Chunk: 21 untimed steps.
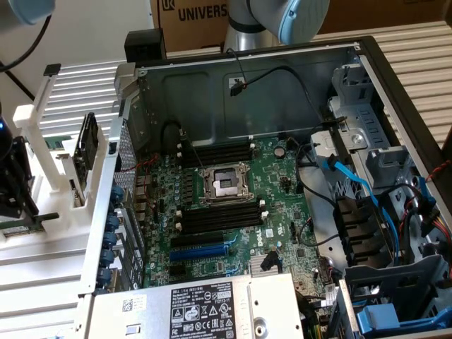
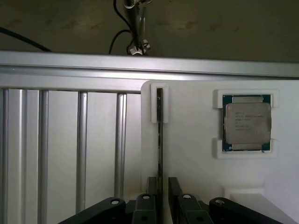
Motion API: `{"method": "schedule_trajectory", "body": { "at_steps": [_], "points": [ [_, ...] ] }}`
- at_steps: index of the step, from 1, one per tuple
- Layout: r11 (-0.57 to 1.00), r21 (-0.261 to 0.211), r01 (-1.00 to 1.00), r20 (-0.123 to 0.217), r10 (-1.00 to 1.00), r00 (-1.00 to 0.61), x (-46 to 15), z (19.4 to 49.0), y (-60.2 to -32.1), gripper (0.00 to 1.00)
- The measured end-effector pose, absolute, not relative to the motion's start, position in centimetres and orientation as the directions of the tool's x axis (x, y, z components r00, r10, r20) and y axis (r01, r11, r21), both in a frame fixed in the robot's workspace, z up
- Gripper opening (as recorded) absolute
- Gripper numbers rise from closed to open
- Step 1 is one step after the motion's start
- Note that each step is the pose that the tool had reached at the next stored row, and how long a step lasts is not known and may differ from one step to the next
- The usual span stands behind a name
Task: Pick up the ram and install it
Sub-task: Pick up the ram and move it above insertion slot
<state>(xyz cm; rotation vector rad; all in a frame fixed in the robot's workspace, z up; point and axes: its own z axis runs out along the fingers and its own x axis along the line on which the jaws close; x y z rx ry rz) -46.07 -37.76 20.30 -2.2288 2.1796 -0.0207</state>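
The ram (image 2: 160,135) stands on its edge in a slot of a white holder (image 2: 196,154), seen edge-on as a thin dark strip. My gripper (image 2: 161,189) is open, one black finger (image 2: 152,186) on each side of the stick's near end, with a small gap still showing. In the exterior view my gripper (image 1: 13,180) hangs at the far left over the white stand (image 1: 42,155), outside the computer case. The motherboard (image 1: 233,212) lies in the open case with long black memory slots (image 1: 215,152) above and below the processor socket (image 1: 224,183).
A square silver processor chip (image 2: 246,123) sits in a recess of the same white holder. The holder rests on a ribbed aluminium table (image 2: 60,149). The case wall (image 1: 106,212) stands between the holder and the motherboard. Blue and black cables (image 1: 353,191) crowd the exterior view's right.
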Motion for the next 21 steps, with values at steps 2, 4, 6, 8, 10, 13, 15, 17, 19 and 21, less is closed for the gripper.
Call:
{"method": "schedule_trajectory", "body": {
  "at_steps": [2,4,6,8,10,13,15,17,19,21],
  "points": [
    [-0.022,-0.026,-0.999,-0.007,-1.0,0.022,-46.08,20.19,-37.74,0.25],
    [-0.022,-0.026,-0.999,-0.007,-1.0,0.022,-46.08,20.15,-37.74,0.25],
    [-0.022,-0.026,-0.999,-0.007,-1.0,0.022,-46.07,20.13,-37.74,0.25],
    [-0.022,-0.026,-0.999,-0.007,-1.0,0.022,-46.08,20.12,-37.74,0.25],
    [-0.022,-0.027,-0.999,-0.007,-1.0,0.022,-46.08,20.11,-37.74,0.25],
    [-0.022,-0.026,-0.999,-0.007,-1.0,0.022,-46.07,20.11,-37.74,0.25],
    [-0.022,-0.026,-0.999,-0.007,-1.0,0.022,-46.08,20.12,-37.74,0.25],
    [-0.022,-0.026,-0.999,-0.007,-1.0,0.022,-46.08,20.12,-37.74,0.12],
    [-0.022,-0.026,-0.999,-0.007,-1.0,0.022,-46.08,20.12,-37.74,0.12],
    [-0.022,-0.026,-0.999,-0.007,-1.0,0.022,-46.08,20.12,-37.74,0.12]
  ]
}}
